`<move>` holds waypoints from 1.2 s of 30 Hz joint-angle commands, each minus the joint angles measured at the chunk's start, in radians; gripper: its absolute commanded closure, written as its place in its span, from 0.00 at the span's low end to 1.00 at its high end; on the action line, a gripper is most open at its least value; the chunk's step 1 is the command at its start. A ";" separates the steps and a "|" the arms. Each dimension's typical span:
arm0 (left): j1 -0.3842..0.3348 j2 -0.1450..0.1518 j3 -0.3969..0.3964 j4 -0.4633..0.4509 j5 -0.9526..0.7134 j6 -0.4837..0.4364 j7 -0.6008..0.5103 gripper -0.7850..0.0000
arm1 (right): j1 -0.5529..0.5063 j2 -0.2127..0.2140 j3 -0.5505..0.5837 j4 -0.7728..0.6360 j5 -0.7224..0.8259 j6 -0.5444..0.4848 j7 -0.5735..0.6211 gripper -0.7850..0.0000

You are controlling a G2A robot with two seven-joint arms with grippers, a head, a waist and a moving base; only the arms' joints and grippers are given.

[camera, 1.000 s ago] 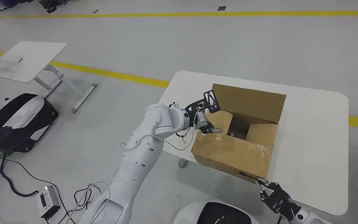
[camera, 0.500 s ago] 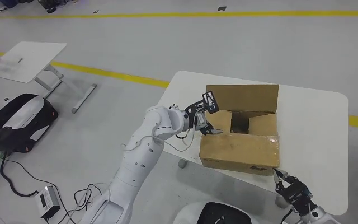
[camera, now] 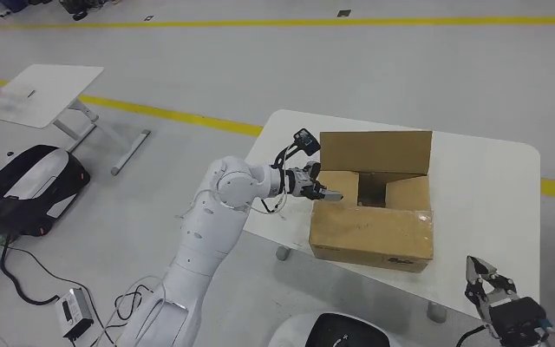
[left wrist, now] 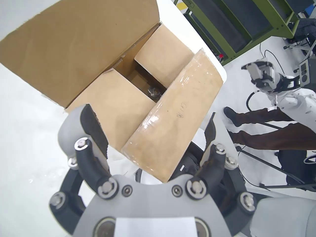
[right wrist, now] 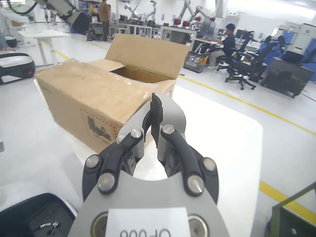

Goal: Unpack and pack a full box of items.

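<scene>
Box (camera: 373, 227) sits right of centre. Left gripper (camera: 328, 194), spread wide at its left inner flap (camera: 342, 184), should pinch the free edge and fold outward slowly; right gripper (camera: 486, 276) sits pinched closed, empty, lower right

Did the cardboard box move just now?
Yes. The cardboard box swung round to sit crooked to the table's front edge; before, it sat about in line with it.
</scene>
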State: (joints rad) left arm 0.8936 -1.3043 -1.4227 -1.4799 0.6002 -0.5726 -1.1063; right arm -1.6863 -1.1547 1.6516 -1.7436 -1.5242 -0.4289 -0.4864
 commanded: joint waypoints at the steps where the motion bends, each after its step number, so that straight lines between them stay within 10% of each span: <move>1: 0.001 0.001 0.001 -0.004 0.005 -0.005 0.002 0.00 | -0.009 -0.001 0.034 -0.016 0.058 0.038 0.018 1.00; 15: 0.019 0.005 0.030 -0.019 -0.041 -0.015 -0.011 0.00 | -0.034 -0.014 0.035 -0.058 0.164 0.155 0.112 1.00; 36: -0.071 0.043 0.072 0.247 -0.153 0.098 -0.109 0.00 | -0.041 -0.020 0.006 -0.041 0.140 0.167 0.128 1.00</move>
State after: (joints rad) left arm 0.8251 -1.2618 -1.3579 -1.2402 0.4467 -0.4736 -1.2211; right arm -1.7300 -1.1742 1.6609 -1.7902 -1.3834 -0.2625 -0.3597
